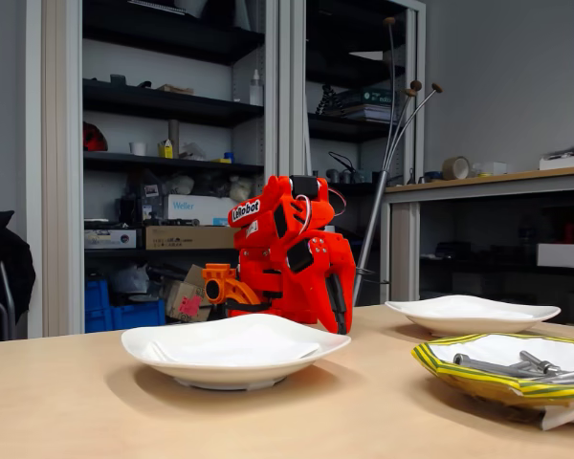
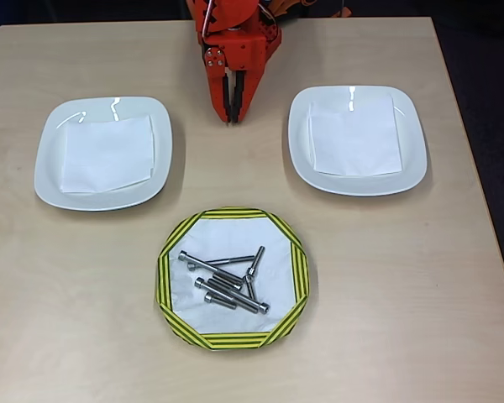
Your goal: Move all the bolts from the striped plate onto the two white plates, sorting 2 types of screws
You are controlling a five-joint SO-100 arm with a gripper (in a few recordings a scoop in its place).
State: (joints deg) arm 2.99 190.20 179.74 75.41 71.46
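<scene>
Claw [image 2: 233, 113] closed, empty, tips down just above counter [image 2: 420, 277] between the two white plates: left plate [image 2: 101, 152], right plate [image 2: 357, 138], one napkin each, no bolts. Striped plate [image 2: 232, 278] sits front centre with about six bolts [image 2: 227, 281] piled. Arm [image 1: 292, 253] label reads "LeRobot".

In the fixed view, a white label on the upper part of the orange robot arm [image 1: 289, 251] reads "LeRobot" in dark letters. On the shelves behind it, a white box [image 1: 199, 207] carries the word "Weller". Other boxes and items on the shelves bear markings too small or blurred to read, and no lettering can be made out in the wrist view.
</scene>
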